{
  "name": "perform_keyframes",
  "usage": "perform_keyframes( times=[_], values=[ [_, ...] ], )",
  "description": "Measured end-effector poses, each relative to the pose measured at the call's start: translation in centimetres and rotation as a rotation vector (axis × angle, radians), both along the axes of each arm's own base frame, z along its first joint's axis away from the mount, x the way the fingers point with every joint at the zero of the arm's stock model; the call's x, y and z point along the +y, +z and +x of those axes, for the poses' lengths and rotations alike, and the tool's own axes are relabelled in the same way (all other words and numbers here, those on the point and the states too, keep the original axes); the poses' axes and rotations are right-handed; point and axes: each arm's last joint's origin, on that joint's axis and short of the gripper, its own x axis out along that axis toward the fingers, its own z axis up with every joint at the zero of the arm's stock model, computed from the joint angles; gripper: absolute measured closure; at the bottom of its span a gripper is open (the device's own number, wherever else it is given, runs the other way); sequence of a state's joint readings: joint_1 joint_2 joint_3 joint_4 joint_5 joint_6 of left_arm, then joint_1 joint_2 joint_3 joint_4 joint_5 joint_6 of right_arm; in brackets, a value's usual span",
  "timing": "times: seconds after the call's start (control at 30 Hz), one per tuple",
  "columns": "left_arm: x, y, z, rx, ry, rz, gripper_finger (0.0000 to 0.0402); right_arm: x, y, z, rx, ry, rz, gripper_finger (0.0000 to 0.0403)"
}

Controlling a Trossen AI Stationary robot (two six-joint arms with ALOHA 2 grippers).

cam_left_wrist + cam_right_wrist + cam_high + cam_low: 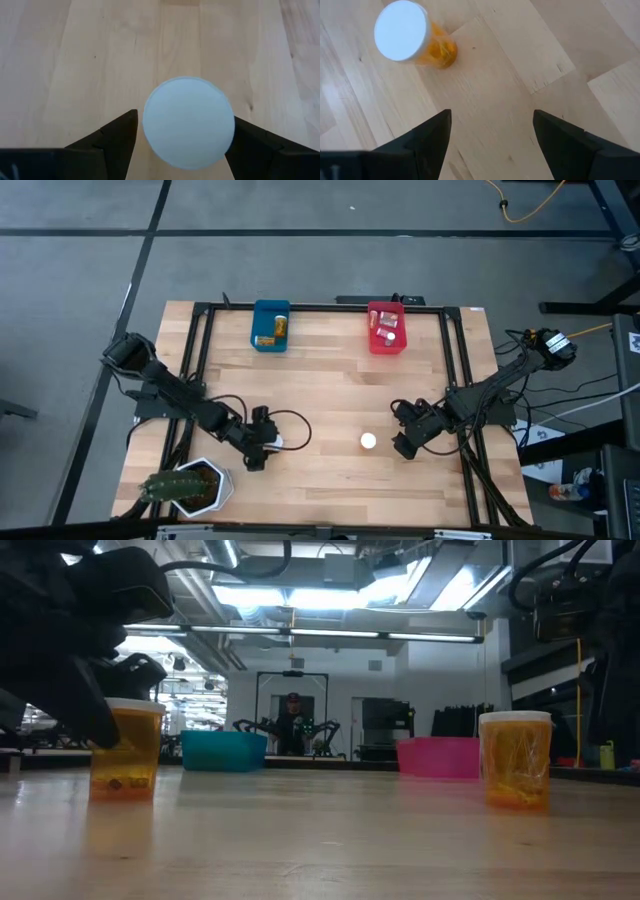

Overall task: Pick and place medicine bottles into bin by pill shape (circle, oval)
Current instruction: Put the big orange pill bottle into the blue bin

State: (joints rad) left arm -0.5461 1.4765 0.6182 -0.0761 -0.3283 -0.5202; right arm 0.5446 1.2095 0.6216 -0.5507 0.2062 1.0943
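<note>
White-capped amber bottle [189,122] is straddled by spread left gripper [182,145]; off-centre closing could tip it. Right gripper [492,132] is spread, empty.

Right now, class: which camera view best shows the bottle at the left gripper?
The low view: that bottle shows its amber body and cap, upright on the table. The left wrist view shows only its white cap between the open fingers. In the high view the left gripper partly hides it.

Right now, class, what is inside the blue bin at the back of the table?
The blue bin holds two amber medicine bottles, one lying along the right side and one along the front; its wall hides anything lower from table height.
</note>
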Motion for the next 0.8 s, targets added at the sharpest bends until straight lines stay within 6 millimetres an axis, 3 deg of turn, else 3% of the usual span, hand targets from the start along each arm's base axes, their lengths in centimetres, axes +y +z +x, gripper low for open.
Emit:
perform_keyframes(
  times=[0.2, 0.4, 0.8],
  values=[
    [-0.07, -0.15, 0.14, -0.006, -0.001, 0.001, 0.0145, 0.0, 0.0, 0.0, 0.0, 0.0, 0.0, 0.0121],
    [-0.18, -0.86, 0.35, 0.009, -0.005, 0.015, 0.0175, 0.0, 0.0, 0.0, 0.0, 0.0, 0.0, 0.0121],
    [-0.3, -0.06, 0.7, -0.064, 0.012, -0.006, 0.0216, 0.0, 0.0, 0.0, -0.001, 0.0, -0.001, 0.0121]
  ],
)
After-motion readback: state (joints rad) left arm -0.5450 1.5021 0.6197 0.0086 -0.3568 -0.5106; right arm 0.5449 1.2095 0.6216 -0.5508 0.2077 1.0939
